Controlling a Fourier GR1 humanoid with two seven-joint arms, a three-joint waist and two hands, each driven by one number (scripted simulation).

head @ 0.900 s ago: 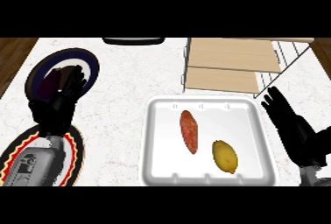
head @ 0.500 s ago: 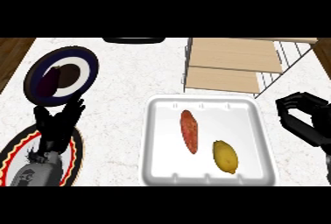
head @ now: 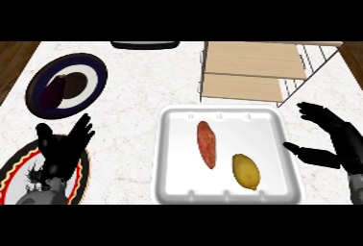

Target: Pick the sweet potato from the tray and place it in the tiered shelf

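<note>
Sweet potato [head: 206,144] lying in the tray [head: 169,158], and neither hand has hold of anything!

It's long, tapered and reddish-brown, lengthwise just left of the tray's middle, apart from a smooth oval lemon [head: 246,171] near the tray's near right corner. The tray is glossy white with rounded corners. The right hand [head: 346,144] hovers just off its right edge, fingers spread. The left hand [head: 60,151] rests fingers-up and relaxed over a red-and-yellow-rimmed plate [head: 16,162] at the counter's [head: 142,96] near left corner. The tiered shelf [head: 251,60], pale wood boards in thin wire, stands at the marbled counter's far right.
</note>
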